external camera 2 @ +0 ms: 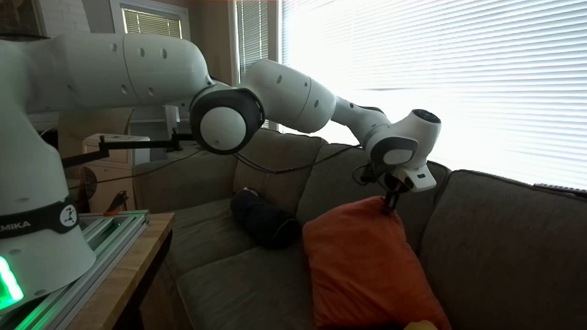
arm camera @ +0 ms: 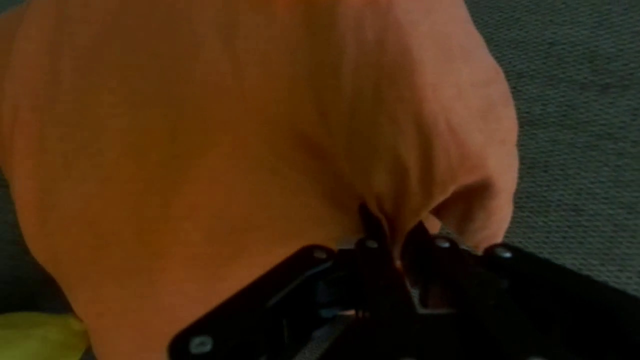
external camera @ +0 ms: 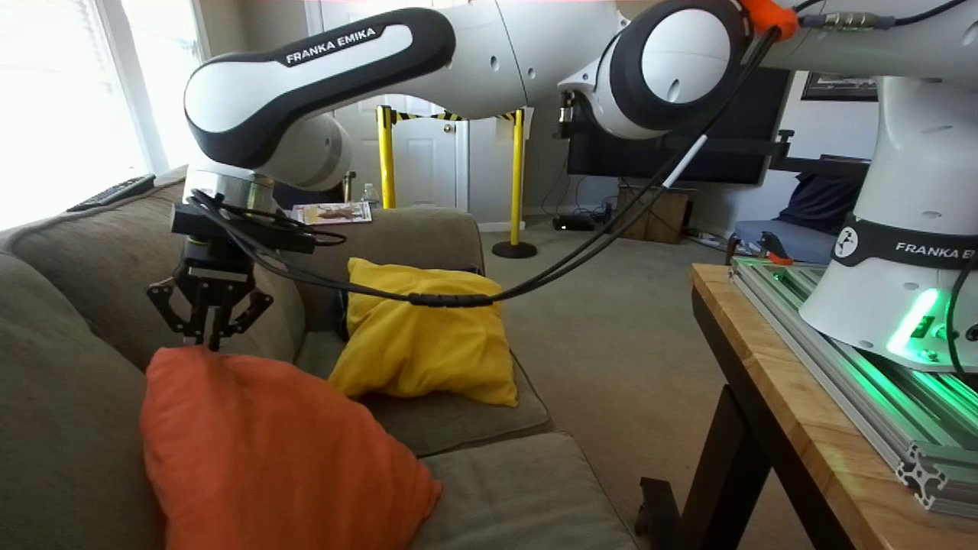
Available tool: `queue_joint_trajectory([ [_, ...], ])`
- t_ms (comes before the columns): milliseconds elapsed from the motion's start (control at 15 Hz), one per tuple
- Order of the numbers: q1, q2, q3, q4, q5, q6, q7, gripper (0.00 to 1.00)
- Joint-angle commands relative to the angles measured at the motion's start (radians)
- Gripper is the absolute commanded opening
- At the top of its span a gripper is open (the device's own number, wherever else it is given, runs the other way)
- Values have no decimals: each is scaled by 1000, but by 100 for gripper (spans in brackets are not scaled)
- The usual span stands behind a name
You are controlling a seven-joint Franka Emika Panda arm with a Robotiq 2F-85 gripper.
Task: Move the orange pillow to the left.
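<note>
The orange pillow (external camera: 275, 451) stands tilted on the couch in an exterior view, against the back cushions. It also shows in an exterior view (external camera 2: 362, 261) and fills much of the wrist view (arm camera: 200, 150). My gripper (external camera: 205, 342) points down at the pillow's top edge. It also shows in an exterior view (external camera 2: 390, 208). In the wrist view the gripper fingers (arm camera: 395, 237) are closed on a pinched fold of the orange fabric, which gathers in creases between them. The pillow's lower edge is cut off in an exterior view.
A yellow pillow (external camera: 428, 336) lies on the couch beside the orange one. A dark rolled bundle (external camera 2: 263, 220) lies on the couch seat (external camera 2: 247, 284). The wooden table (external camera: 810, 428) with the robot base faces the couch. Black cables (external camera: 451, 300) hang from the arm.
</note>
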Motion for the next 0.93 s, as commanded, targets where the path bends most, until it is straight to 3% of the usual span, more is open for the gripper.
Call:
queue_joint_trajectory([
  [0, 79, -6, -60, 59, -97, -18, -14, 0],
  [67, 101, -39, -68, 15, -119, 4, -32, 0],
  [400, 214, -93, -109, 33, -216, -8, -111, 1],
  [867, 311, -151, -113, 35, -266, -1, -265, 1],
])
